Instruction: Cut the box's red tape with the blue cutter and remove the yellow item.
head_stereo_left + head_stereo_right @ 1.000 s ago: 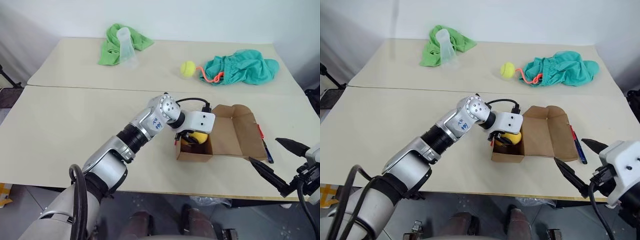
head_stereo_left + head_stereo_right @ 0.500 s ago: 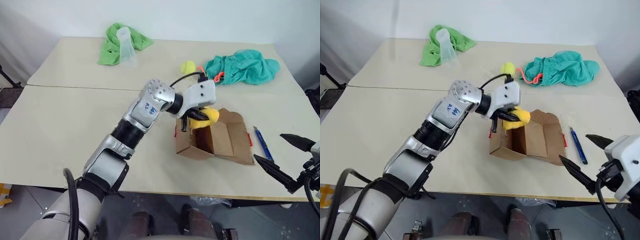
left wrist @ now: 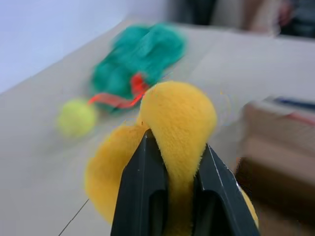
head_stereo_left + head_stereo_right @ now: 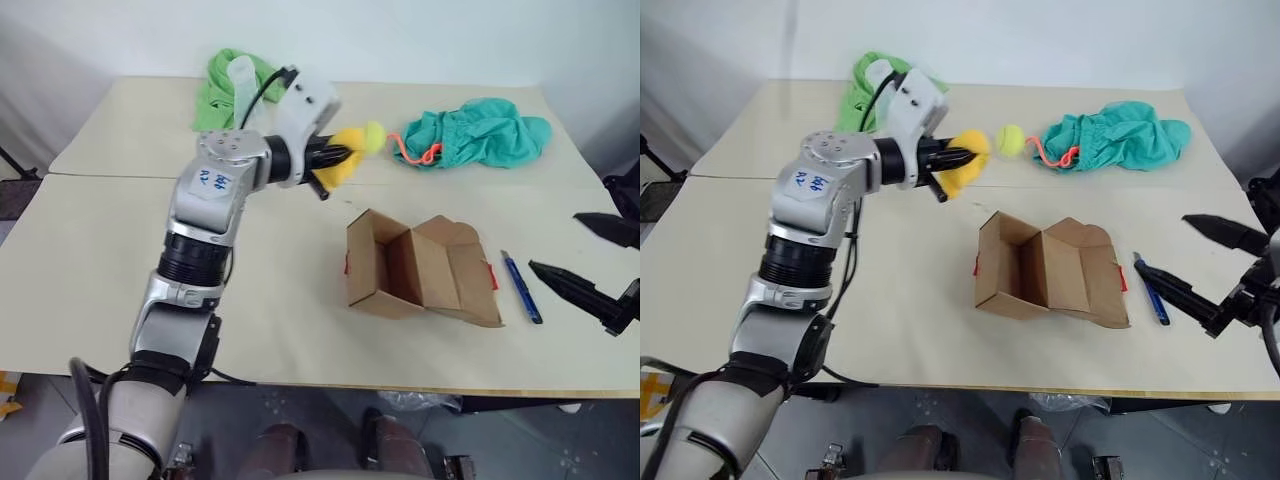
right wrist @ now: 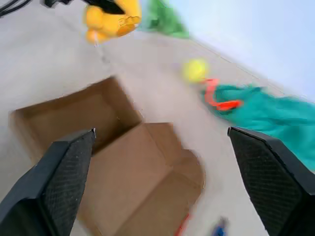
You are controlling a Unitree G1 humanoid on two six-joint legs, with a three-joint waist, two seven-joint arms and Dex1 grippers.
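Left gripper (image 4: 335,163) pinches yellow item (image 4: 345,168), seemingly clear of box (image 4: 420,270).

Black fingers (image 3: 142,196) are pinching a yellow item (image 4: 345,166) near a brown box (image 4: 415,270) showing red tape (image 4: 492,277) beside a blue cutter (image 4: 521,288).
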